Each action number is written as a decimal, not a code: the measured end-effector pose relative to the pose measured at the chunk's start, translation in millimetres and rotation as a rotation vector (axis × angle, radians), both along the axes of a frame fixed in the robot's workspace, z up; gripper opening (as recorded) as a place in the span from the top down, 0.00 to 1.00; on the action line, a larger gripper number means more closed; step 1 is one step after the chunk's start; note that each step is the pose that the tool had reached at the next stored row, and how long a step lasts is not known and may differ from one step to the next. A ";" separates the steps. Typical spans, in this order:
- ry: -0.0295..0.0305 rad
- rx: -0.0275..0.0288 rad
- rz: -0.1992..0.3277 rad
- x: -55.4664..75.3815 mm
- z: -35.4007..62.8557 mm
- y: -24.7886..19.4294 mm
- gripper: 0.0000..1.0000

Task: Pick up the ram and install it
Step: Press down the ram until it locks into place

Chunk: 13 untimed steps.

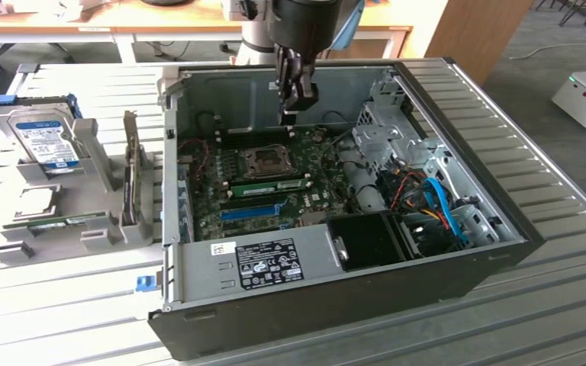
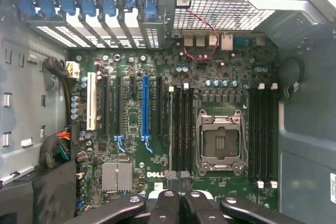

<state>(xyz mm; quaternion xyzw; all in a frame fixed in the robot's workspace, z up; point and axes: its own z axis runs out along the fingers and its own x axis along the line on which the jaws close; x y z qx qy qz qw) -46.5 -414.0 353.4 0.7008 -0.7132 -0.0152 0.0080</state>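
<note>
Arm poised over the open computer case [image 1: 456, 252], pincer closed and empty.

The case lies on its side on the slatted bench [image 1: 558, 305], its walls fencing the motherboard [image 1: 272, 183]; open room lies above the board's middle, while cables and a drive cage crowd the side toward the exterior view's right. The arm drops straight down from the case's far edge, the gripper [image 1: 293, 114] hanging above the board near the processor socket [image 1: 269, 158], jaws pressed together, holding nothing. The ram [image 1: 272, 185], a thin green stick, lies seated in a slot just beside the socket, on its near side, above the blue slot strip [image 1: 250, 211].
</note>
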 end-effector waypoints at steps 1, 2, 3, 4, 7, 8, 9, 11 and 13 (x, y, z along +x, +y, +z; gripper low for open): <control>0.0001 0.0000 -0.009 0.0 -0.1 0.0 0.89; 0.0000 0.0000 -0.020 0.0 -0.2 0.0 0.89; 0.0000 0.0000 -0.034 0.0 -0.3 0.0 0.89; 0.0001 -0.0001 -0.048 0.0 -0.3 0.0 0.89; 0.0000 0.0001 -0.093 0.0 -0.7 0.0 0.89; 0.0000 0.0000 -0.108 0.0 -0.8 0.0 0.89; 0.0000 0.0000 -0.123 0.0 -0.9 0.0 0.89; 0.0000 0.0000 -0.154 0.0 -1.2 0.0 0.89; 0.0000 0.0001 -0.185 0.0 -1.4 0.0 0.89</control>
